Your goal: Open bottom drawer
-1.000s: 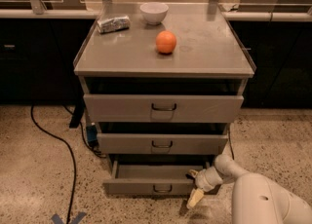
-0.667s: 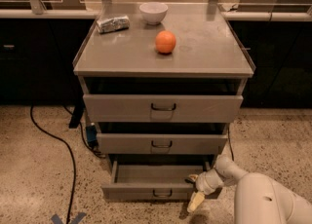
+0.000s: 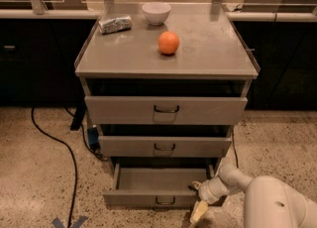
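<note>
The bottom drawer (image 3: 148,198) of the grey metal cabinet stands pulled out, its plain grey tray showing, with a small dark bar handle (image 3: 165,201) at the centre of its front. My gripper (image 3: 199,203) is at the drawer's right front corner, low near the floor, on the end of my white arm (image 3: 267,204) that comes in from the lower right. One pale finger (image 3: 199,212) points down in front of the drawer front.
Above are the middle drawer (image 3: 164,146) and top drawer (image 3: 166,110), both shut. On the cabinet top sit an orange (image 3: 169,42), a white bowl (image 3: 156,13) and a foil packet (image 3: 115,24). A black cable (image 3: 67,152) runs over the floor at left.
The bottom drawer has slid further out toward the camera, showing more of its tray. My gripper has moved a little toward the camera with its right front corner.
</note>
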You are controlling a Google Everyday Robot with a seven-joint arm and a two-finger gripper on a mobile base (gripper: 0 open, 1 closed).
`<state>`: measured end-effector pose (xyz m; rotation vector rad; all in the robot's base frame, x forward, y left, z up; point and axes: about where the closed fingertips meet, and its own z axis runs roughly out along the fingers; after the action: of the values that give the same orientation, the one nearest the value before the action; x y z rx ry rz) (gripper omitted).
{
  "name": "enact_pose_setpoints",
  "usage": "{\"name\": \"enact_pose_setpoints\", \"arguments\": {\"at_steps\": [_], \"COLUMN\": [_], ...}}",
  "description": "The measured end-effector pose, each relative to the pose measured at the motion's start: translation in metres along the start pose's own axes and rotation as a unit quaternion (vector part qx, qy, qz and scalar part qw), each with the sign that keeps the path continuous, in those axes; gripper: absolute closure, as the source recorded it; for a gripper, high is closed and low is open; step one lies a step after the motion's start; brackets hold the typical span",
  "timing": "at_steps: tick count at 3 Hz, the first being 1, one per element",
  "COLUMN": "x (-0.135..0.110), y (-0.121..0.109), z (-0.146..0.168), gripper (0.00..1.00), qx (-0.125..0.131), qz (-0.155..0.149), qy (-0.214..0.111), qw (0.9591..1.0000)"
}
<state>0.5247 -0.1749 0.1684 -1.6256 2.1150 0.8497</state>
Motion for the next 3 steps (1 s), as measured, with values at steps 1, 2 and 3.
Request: {"name": "enact_pose_setpoints", "arguments": {"at_steps": [1, 2, 3], "x": [0.002, 0.003, 0.005], "y": [0.045, 0.053, 0.069], "z": [0.006, 0.010, 0.015], "gripper": [0.00, 0.00, 0.00], "qx": [-0.033, -0.035, -0.044], "qz": [0.013, 0.012, 0.007], "qy": [-0.004, -0.002, 0.005], "qw": [0.9994, 0.9993, 0.9990]}}
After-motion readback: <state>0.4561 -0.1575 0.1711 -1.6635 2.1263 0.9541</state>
